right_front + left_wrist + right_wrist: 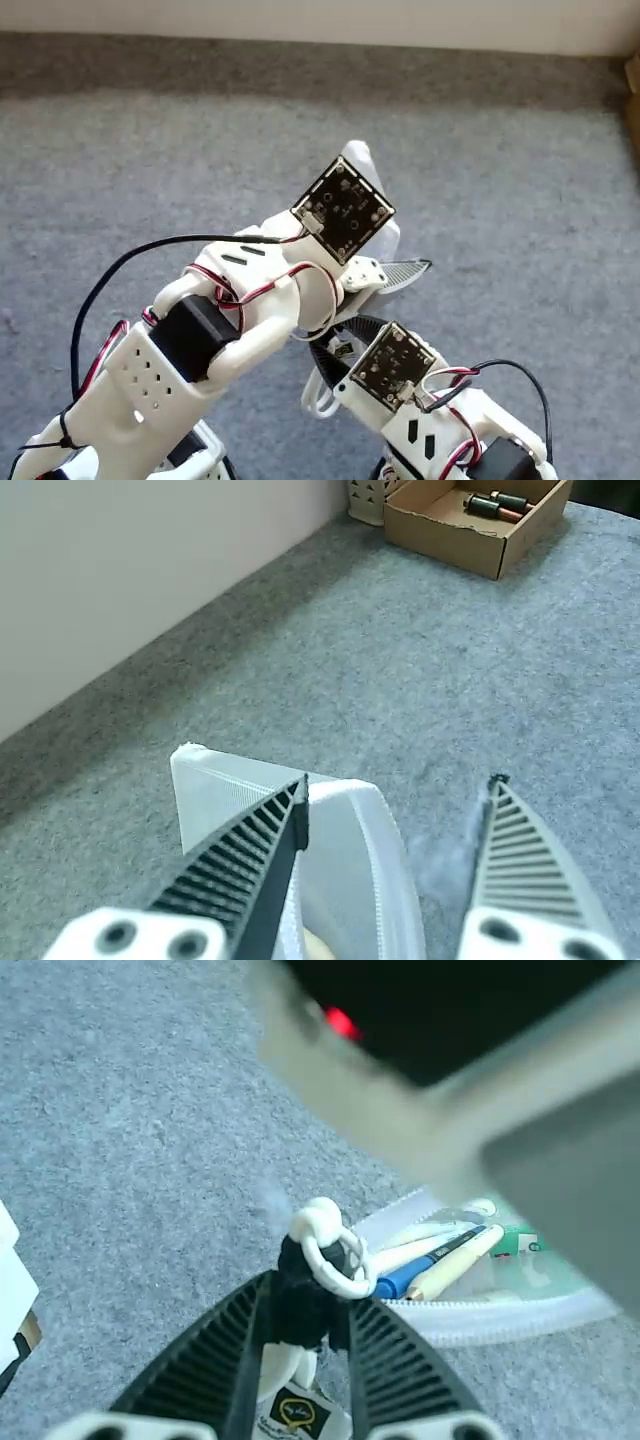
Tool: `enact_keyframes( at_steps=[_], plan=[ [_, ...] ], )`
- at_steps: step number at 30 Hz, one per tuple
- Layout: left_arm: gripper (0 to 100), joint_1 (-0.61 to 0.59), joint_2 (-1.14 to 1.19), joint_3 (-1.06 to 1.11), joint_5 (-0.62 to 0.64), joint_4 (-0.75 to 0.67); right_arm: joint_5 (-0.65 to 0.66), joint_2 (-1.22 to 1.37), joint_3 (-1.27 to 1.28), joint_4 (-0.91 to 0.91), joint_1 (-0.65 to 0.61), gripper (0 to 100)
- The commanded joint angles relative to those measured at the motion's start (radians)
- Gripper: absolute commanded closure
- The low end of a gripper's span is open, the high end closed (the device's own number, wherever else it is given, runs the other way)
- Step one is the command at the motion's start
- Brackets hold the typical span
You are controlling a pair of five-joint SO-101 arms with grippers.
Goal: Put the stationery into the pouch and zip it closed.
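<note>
— Which step was judged to be in hand?

— The zipping. The stationery [440, 1255] was seen inside the pouch [480, 1305], which was held up over the counter [450, 660] with its mouth not yet shut. The zip pull [300, 1305] was pinched between the closed fingers of the right gripper [308, 1295].

— And the left gripper [398, 785]?

— It was held wide open over the pouch's far end, with nothing grasped. Whether one finger pressed on the fabric could not be told.

— What was called for next?

— The far end probably had to be pinned, so the pull could be drawn along the zip.
</note>
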Motion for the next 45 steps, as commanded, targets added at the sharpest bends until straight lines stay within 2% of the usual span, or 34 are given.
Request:
enact_keyframes(
  at_steps=[1,10,18,26,31,38,45],
  plan=[
    [73,-0.038,-0.005,-0.053,0.008,0.032,-0.005,-0.015,-0.010,0.001,0.016,99.3],
    [73,-0.133,-0.005,-0.142,0.012,0.066,-0.005,-0.015,-0.008,-0.001,0.016,99.3],
    [73,-0.085,0.004,-0.120,0.014,0.057,-0.006,-0.015,-0.008,-0.002,0.016,99.3],
    [73,0.035,0.001,-0.117,0.012,0.046,-0.006,-0.015,-0.008,-0.002,0.018,99.3],
    [73,0.041,0.002,-0.114,0.008,0.049,-0.006,-0.015,-0.008,-0.002,0.018,99.3],
    [73,-0.114,-0.007,-0.162,-0.025,0.055,-0.006,-0.015,-0.008,-0.002,0.019,99.3],
    [73,-0.282,-0.007,-0.278,-0.135,0.261,-0.009,-0.015,-0.016,0.002,0.022,99.3]
  ],
)
